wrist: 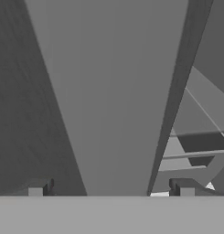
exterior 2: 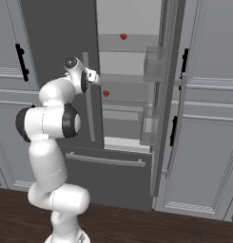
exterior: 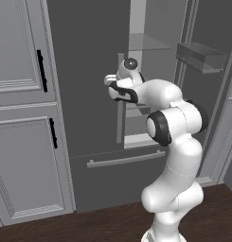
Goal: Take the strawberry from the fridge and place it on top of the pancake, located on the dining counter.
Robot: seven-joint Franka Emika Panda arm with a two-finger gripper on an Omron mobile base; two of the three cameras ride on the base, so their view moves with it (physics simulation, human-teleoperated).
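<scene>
A tiny bright red strawberry (exterior 2: 106,93) sits on a middle shelf inside the tall dark grey fridge (exterior 2: 61,42), whose right door (exterior 2: 168,95) stands swung open; a second small red berry (exterior 2: 123,36) rests on a higher shelf. The white arm's two-finger tool (wrist: 111,189) is at the left door's long light grey vertical handle (wrist: 109,91), its dark fingertips (wrist: 38,188) spread wide either side of it.

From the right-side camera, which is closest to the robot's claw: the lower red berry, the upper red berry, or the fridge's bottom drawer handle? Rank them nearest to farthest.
Measured from the gripper in the right base view:
1. Lower strawberry, just right of and below it, inside the fridge.
2. Upper strawberry, on a higher shelf, up and right.
3. Drawer handle, well below.
</scene>
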